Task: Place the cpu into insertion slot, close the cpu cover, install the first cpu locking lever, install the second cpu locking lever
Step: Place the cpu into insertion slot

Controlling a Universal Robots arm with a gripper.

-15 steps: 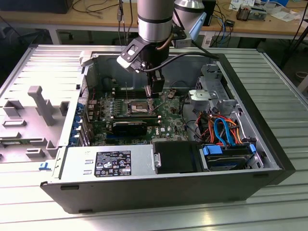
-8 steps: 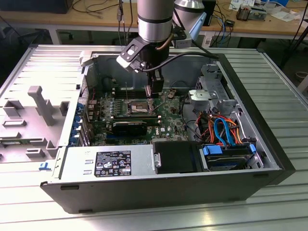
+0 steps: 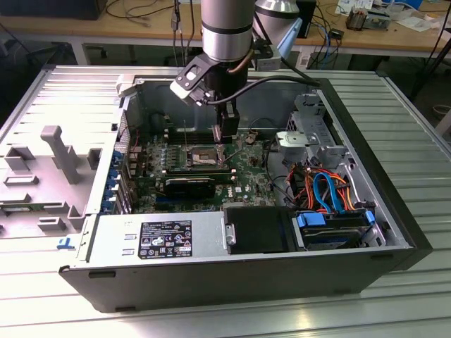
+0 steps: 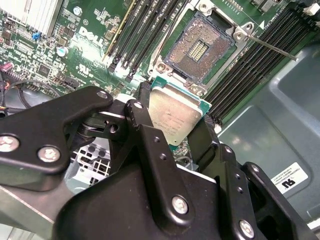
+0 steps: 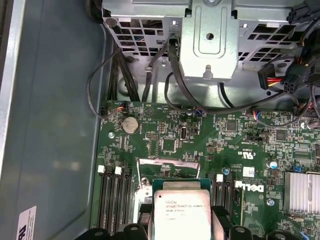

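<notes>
My gripper (image 3: 225, 141) hangs inside the open computer case, just above the motherboard, shut on the cpu. The cpu (image 4: 174, 116) is a flat square chip with a dull silver top, pinched at two opposite edges by the black fingers (image 4: 141, 117). It also shows in the first wrist view as the cpu (image 5: 182, 209). The insertion slot (image 4: 199, 47) lies uncovered beside the chip, its contact field bare; it is the dark square slot (image 3: 200, 156) in the exterior view. A thin locking lever (image 4: 270, 48) sticks out from one socket corner. The cpu cover (image 5: 168, 167) looks raised.
Long black memory slots (image 4: 260, 55) flank the socket on both sides. A black card (image 3: 190, 184) lies nearer the case front. A metal drive cage (image 5: 210, 40) with cables (image 3: 320, 186), a power supply (image 3: 162, 239) and the case walls (image 3: 366, 148) bound the space.
</notes>
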